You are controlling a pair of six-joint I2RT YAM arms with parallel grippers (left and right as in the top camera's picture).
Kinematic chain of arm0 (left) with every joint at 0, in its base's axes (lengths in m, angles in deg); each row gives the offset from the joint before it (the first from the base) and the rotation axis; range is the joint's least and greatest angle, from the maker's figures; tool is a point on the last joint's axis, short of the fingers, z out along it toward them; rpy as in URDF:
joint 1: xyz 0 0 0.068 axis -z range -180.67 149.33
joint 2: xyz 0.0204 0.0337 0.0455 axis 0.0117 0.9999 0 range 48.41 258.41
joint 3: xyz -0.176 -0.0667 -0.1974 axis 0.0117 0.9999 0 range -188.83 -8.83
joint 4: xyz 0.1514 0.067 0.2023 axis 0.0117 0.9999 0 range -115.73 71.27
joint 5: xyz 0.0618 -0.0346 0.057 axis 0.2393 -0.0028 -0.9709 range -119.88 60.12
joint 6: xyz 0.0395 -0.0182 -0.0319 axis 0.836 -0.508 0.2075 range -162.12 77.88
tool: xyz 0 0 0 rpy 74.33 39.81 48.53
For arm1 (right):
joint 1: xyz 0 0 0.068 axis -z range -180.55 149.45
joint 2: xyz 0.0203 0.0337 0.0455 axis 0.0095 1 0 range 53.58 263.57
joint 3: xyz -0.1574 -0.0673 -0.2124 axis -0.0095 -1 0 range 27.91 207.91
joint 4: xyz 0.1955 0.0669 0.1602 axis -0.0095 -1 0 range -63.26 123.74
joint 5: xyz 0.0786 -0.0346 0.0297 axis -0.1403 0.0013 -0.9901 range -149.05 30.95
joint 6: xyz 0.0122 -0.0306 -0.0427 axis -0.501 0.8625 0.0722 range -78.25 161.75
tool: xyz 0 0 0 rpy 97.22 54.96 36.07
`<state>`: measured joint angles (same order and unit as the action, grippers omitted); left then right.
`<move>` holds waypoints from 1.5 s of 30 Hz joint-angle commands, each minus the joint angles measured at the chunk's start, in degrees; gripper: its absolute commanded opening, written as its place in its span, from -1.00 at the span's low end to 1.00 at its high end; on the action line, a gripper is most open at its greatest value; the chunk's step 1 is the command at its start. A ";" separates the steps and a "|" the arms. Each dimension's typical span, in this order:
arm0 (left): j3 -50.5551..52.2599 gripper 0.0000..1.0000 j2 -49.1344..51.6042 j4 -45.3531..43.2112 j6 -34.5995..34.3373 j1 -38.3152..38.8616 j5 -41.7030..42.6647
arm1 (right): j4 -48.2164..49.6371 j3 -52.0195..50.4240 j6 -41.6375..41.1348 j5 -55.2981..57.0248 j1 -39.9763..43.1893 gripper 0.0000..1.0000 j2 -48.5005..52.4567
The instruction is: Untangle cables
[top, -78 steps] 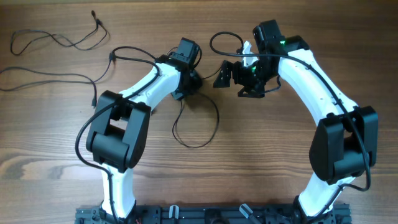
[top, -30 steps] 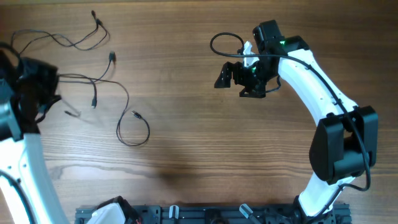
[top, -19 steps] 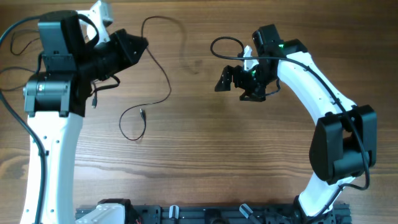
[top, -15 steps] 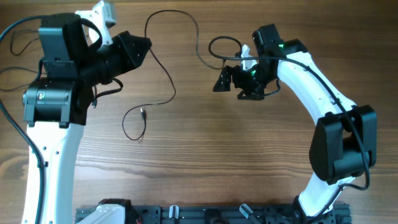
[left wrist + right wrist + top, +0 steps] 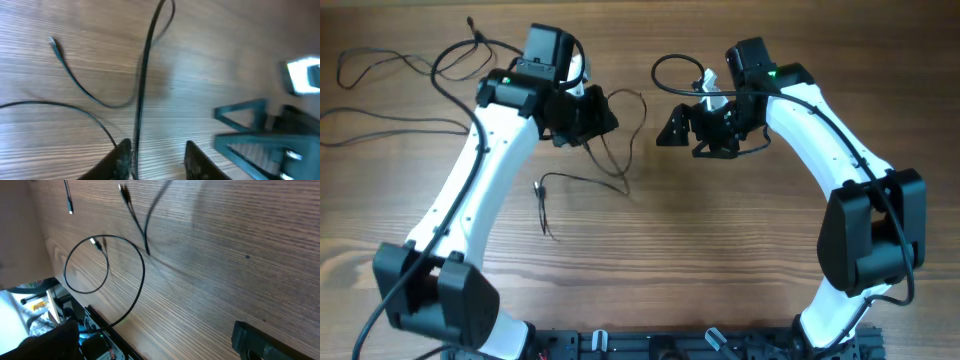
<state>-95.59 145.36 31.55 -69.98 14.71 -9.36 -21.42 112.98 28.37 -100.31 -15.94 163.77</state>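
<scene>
Cables [image 5: 395,119] lie spread over the bench's [image 5: 720,260] back-left corner. One strand [image 5: 143,75] passes between the parted jaws of the left gripper [image 5: 159,150]. Right gripper [image 5: 680,125] hovers over the middle of the bench, jaws wide apart and gripping nothing, beside a cable loop [image 5: 144,274].

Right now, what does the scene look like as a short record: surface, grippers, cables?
surface: brown wooden table
left gripper: jaws apart, thin black cable running between them, close to one side
right gripper: open, nothing seen between the jaws
other thin black cables: lying loose at the table's far left corner
</scene>
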 commanded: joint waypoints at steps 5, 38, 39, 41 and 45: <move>-0.24 0.51 3.61 4.81 3.10 0.28 -4.28 | 0.07 -0.37 -1.18 0.94 -0.17 1.00 -0.79; 0.68 0.42 19.78 -8.66 17.16 22.34 -6.93 | -12.39 0.20 -4.42 4.92 27.69 0.99 -1.14; 0.68 0.42 20.68 -9.68 17.20 23.15 -8.26 | -12.61 0.20 -4.39 5.73 27.91 1.00 -1.14; 0.68 0.42 21.55 -10.14 20.13 24.48 -8.50 | -12.90 0.20 -4.42 8.17 27.87 1.00 -1.14; 0.68 0.36 22.03 -10.19 25.03 26.88 -9.11 | -12.83 0.17 -4.70 8.94 27.85 0.99 -1.11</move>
<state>-95.29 166.23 21.56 -49.72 40.15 -16.82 -34.18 113.01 23.82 -92.86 12.19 163.77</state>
